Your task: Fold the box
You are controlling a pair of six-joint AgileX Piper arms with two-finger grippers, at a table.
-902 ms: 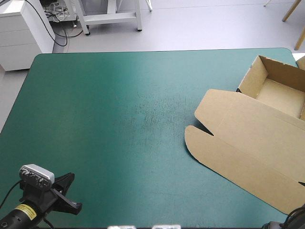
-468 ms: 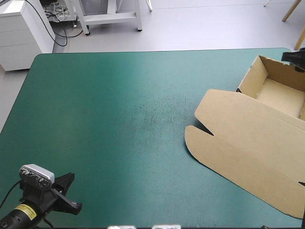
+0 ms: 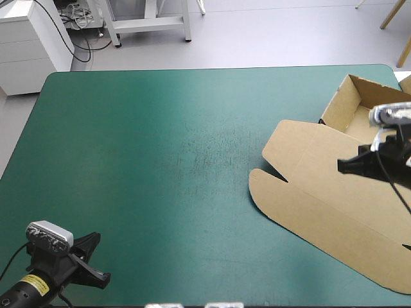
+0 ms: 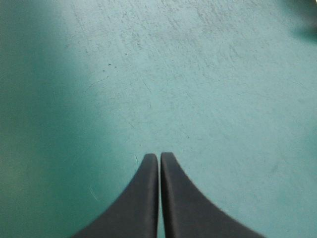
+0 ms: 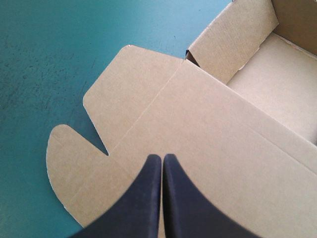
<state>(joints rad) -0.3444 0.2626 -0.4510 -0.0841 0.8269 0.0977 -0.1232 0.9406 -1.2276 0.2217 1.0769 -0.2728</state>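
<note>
The box (image 3: 302, 154) lies on the desk (image 3: 160, 160), on the right-hand part of its teal-green cover, and everything else is placed from it. It is brown board, half made up. At its far end the walls stand raised into an open tray (image 3: 379, 131) that shows its bare floor. From the tray's near wall the lid (image 3: 321, 192) spreads flat on the cover toward the desk's middle and near side. The lid ends in a rounded flap (image 3: 270, 189) at the corner farthest from the tray.

The right hand (image 3: 343, 165) hangs over the lid, just on the near side of the tray wall, and points across the lid toward the rounded flap. In the right wrist view this hand (image 5: 162, 161) has its two black fingers pressed together in one pointed arch. Nothing is between them, and the box (image 5: 208, 148) spreads out ahead of and under them. The tips do not touch the board.

The left hand (image 3: 95, 260) is well apart from the box, far out beyond the rounded flap, over bare cover. The left wrist view shows this hand (image 4: 159, 158) also closed, finger against finger, empty, with only scuffed teal-green desk (image 4: 198, 89) ahead of it.
</note>
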